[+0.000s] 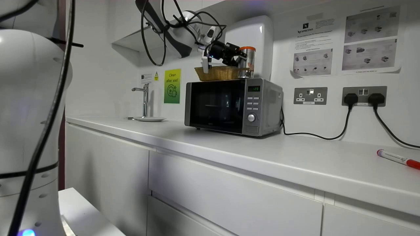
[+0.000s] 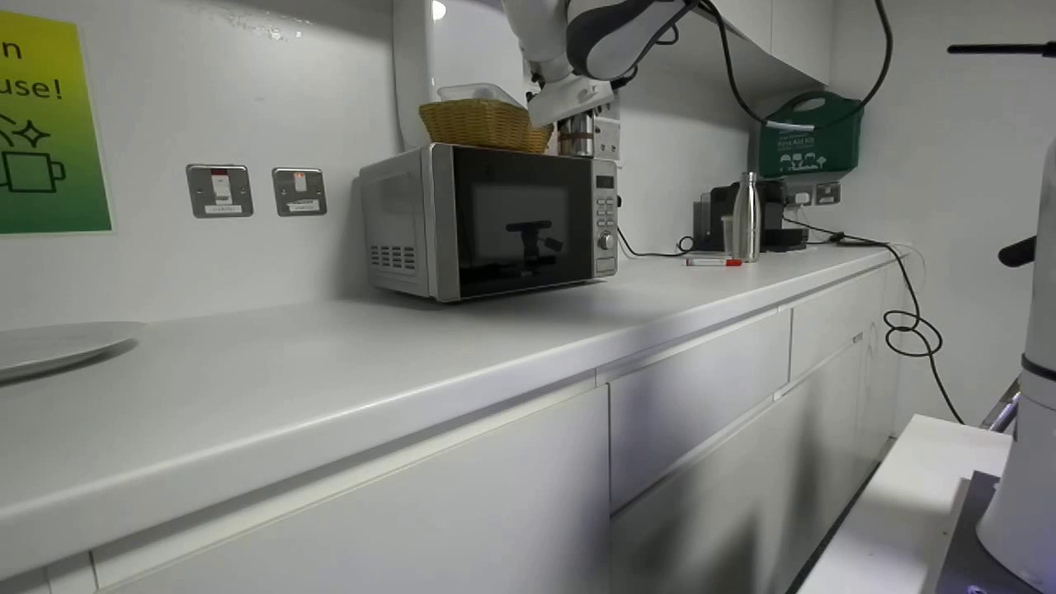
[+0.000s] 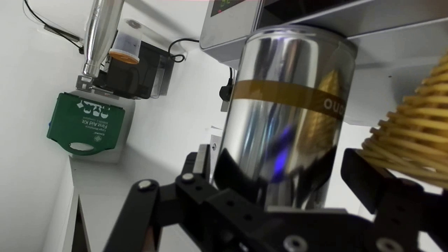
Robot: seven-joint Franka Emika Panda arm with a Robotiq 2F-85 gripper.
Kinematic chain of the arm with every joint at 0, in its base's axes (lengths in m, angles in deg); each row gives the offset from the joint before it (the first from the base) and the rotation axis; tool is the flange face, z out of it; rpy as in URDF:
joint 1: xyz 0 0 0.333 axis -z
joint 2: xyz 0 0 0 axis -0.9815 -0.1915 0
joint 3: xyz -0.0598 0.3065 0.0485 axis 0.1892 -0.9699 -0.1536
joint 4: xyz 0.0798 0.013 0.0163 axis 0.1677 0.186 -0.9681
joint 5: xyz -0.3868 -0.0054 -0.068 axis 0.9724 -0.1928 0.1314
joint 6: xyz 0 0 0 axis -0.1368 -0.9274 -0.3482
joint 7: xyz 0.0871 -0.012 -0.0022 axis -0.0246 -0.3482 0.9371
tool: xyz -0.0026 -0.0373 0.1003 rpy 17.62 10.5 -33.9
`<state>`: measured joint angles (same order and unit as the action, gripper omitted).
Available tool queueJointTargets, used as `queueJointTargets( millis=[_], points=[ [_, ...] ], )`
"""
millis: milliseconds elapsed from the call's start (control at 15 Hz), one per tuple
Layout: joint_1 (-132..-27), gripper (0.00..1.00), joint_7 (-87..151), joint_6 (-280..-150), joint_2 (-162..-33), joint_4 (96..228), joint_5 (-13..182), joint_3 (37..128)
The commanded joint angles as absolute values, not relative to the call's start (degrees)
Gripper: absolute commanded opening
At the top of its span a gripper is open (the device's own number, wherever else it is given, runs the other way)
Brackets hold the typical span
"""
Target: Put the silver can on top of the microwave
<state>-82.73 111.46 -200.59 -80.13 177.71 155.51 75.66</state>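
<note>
The silver can [image 1: 251, 60] [image 2: 576, 139] stands upright on top of the microwave [image 1: 216, 103], near its right end and beside the basket. In an exterior view it is partly hidden behind the arm, above the microwave [image 2: 528, 223]. The wrist view is upside down; the can [image 3: 287, 115] fills its middle, with its brown band visible and its base against the microwave top [image 3: 231, 31]. My gripper [image 3: 276, 157] is open around the upper part of the can, one finger on each side. A gap shows between the can and the finger on the basket's side.
A wicker basket [image 1: 216, 73] sits on the microwave, close to one finger in the wrist view [image 3: 416, 140]. A white wall unit [image 1: 262, 42] stands behind. A red marker [image 1: 398, 159], a metal bottle [image 2: 747, 219] and a plate [image 2: 66, 342] are on the counter.
</note>
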Motion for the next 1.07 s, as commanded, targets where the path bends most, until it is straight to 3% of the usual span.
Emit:
queueJointTargets(
  millis=[0, 1000],
  points=[
    [-82.1, 1.0, 110.7, -202.8, -81.2, 176.9, 156.1, 75.9],
    [-82.7, 1.0, 106.5, -200.0, -73.9, 177.7, 153.1, 75.2]
  ],
)
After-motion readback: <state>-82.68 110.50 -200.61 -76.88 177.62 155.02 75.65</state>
